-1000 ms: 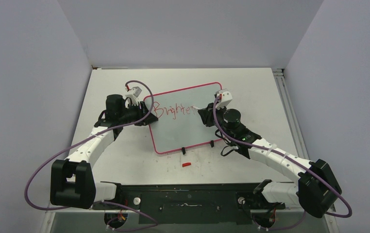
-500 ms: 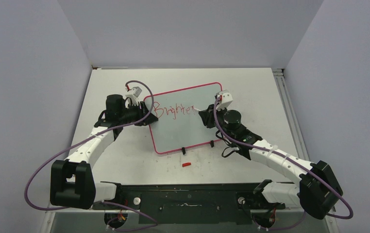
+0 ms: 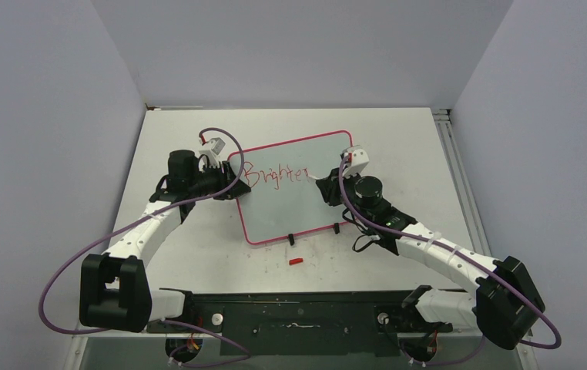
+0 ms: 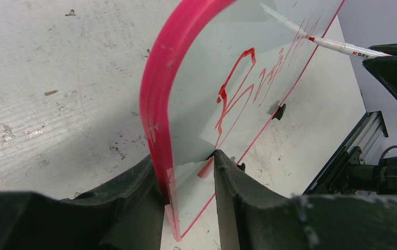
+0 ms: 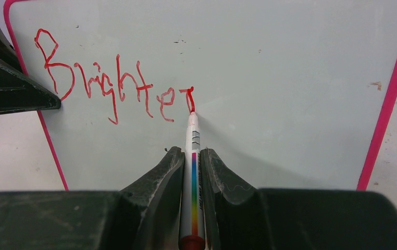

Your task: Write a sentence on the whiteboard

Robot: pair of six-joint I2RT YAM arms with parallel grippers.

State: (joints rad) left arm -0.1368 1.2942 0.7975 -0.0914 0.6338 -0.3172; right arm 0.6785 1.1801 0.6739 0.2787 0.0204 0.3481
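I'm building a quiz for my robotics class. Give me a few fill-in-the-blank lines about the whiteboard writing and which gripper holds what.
1. The marker writes in ____ ink.
2. The sentence on the whiteboard starts with a capital ____.
3. The left gripper clamps the whiteboard's edge, while the marker is held by the ____.
Missing words: red; B; right gripper.

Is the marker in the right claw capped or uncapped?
Uncapped: the marker in the right claw has its bare red tip on the whiteboard.
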